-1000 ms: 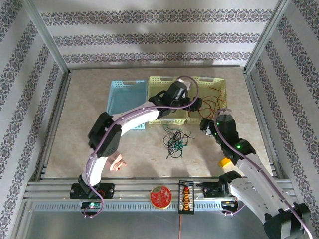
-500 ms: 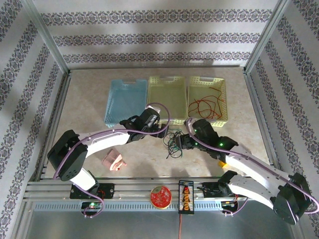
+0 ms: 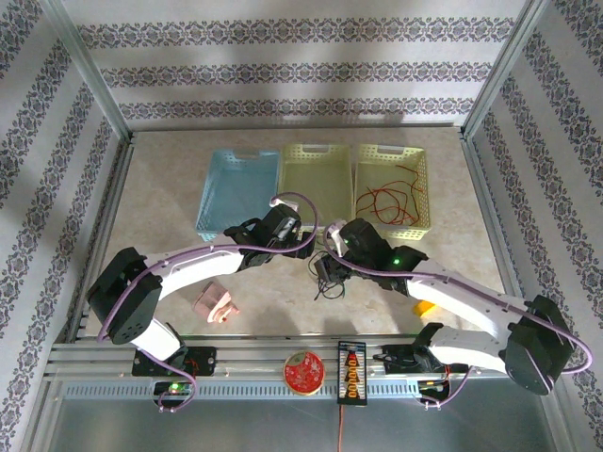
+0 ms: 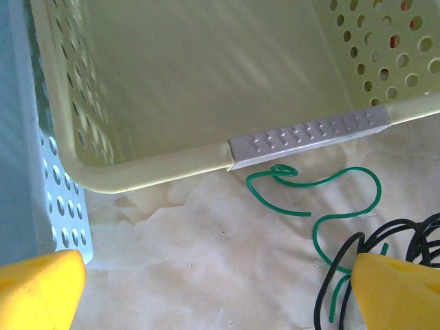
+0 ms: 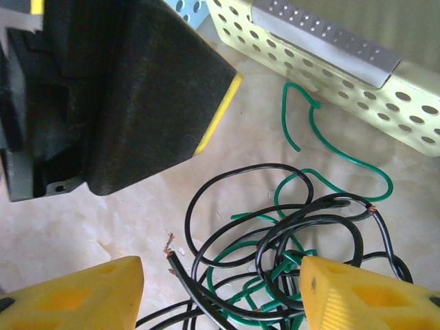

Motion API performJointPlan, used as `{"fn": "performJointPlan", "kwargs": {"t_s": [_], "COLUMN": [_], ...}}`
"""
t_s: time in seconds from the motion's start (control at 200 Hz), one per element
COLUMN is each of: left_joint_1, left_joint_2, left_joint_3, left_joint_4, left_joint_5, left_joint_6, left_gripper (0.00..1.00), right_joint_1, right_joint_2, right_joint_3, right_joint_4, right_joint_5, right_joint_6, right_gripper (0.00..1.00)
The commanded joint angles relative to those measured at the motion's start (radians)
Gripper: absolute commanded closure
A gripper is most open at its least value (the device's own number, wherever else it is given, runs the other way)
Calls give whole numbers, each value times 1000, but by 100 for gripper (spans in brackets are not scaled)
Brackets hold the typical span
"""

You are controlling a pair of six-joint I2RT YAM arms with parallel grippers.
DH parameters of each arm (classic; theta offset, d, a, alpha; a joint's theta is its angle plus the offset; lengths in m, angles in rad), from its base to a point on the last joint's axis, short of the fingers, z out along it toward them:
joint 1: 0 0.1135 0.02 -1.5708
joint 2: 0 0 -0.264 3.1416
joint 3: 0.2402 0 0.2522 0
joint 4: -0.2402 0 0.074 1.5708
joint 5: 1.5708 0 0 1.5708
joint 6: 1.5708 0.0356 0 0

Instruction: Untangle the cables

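You have the green and black cables [image 5: 289,240] in one knotted heap on the table [image 3: 170,245], just in front of the middle yellow basket [image 3: 316,179]; a red cable [image 3: 386,198] lies apart in the right-hand basket [image 3: 423,188]. Your right gripper [image 5: 220,295] stands over the heap, fingers apart either side of the strands, clamping none. Your left gripper [image 4: 213,295] sits close by at the basket's near rim, fingers spread wide, holding nothing.
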Motion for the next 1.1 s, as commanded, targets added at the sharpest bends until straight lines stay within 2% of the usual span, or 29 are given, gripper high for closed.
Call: {"fn": "performJointPlan", "kwargs": {"t_s": [0.0,0.115,0.255,0.355,0.475,0.655,0.785,1.095], "left_joint_1": [-6,-6,-7,-16,-26,-38,-58,-75], "left_joint_2": [-40,-62,-82,-88,-89,-55,-1,131], "left_joint_3": [27,35,38,36,19,-24,-4,64], "left_joint_4": [-51,-42,-9,16,30,106,140,200], "left_joint_5": [-36,-42,-5,62,175,338,383,454], "left_joint_6": [6,20,51,97,157,197,208,229], "left_gripper": [1,1,1,0,0,0,0,1], "right_joint_1": [10,10,9,5,-23,-155,-227,-264], "right_joint_2": [34,73,99,72,-13,-150,-189,-212], "right_joint_3": [35,44,50,43,16,-41,-53,-38], "right_joint_4": [-15,-7,-6,-1,17,82,105,163], "right_joint_5": [23,30,80,110,87,-115,-224,-393], "right_joint_6": [-24,-12,8,10,13,82,124,183], "right_gripper": [41,47,67,81,90,92,92,92]}}
